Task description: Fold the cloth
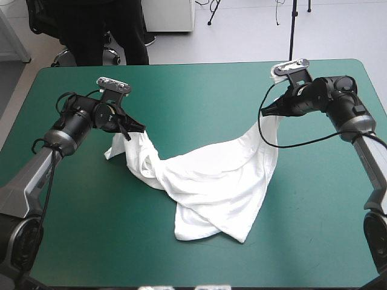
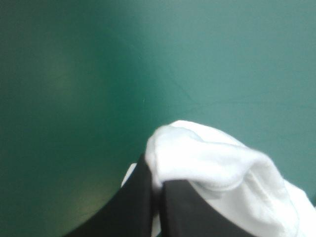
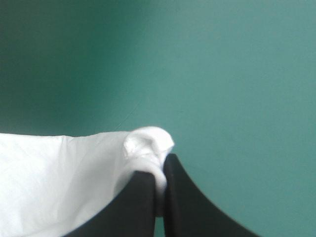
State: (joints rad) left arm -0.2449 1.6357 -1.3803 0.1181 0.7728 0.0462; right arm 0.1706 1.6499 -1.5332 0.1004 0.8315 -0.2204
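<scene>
Nearest us, the low part of the white T-shirt (image 1: pixel 211 205) lies bunched on the teal-green cover (image 1: pixel 314 241), about midway between the table's left and right edges and closer to its near edge than to its far one. From there we follow the cloth up in two sloping bands, one to each arm, so that it hangs like a shallow sling with its middle sagging onto the table.

The left gripper (image 1: pixel 134 128) is clenched on a fold at the shirt's left end. In its wrist view we see the black fingers (image 2: pixel 133 197) all but meeting, with a rounded lump of cloth bulging past their tips. The right gripper (image 1: pixel 273 110) is likewise clamped on the shirt's right end, and its wrist view shows a small knob of white pinched between the fingertips (image 3: pixel 145 185).

Beyond both grippers the cover runs on to the far edge.
</scene>
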